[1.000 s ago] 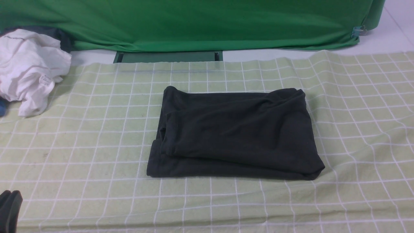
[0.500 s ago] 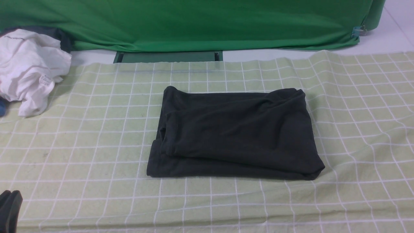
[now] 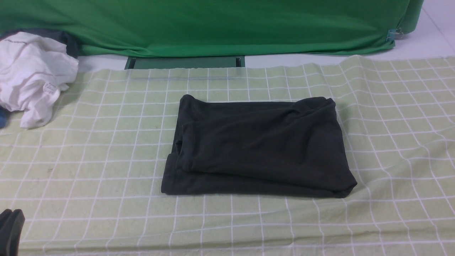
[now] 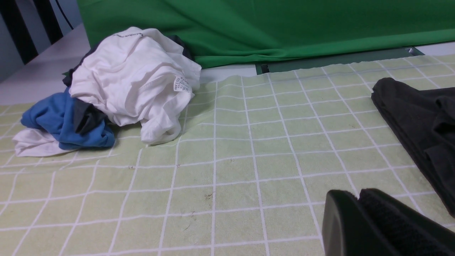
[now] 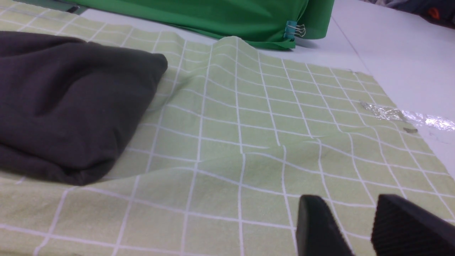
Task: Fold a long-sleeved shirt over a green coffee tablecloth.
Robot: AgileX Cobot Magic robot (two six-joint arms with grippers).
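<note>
The black long-sleeved shirt (image 3: 257,147) lies folded into a compact rectangle in the middle of the pale green grid-lined tablecloth (image 3: 89,149). Its logo is hidden. My left gripper (image 3: 10,229) sits at the near left corner of the front view, well clear of the shirt, its fingers pressed together and empty. In the left wrist view the left gripper (image 4: 358,193) shows shut, with the shirt (image 4: 419,117) off to one side. My right gripper (image 5: 350,204) stands open over bare tablecloth (image 5: 249,135), apart from the shirt (image 5: 67,103); it is outside the front view.
A crumpled white garment (image 3: 30,76) lies at the far left, on top of blue cloth (image 4: 67,124). Bright green fabric (image 3: 220,25) hangs along the back, held by a clip (image 3: 392,34). The tablecloth is rumpled at the right (image 3: 398,117). Bare white table (image 5: 398,60) lies beyond its right edge.
</note>
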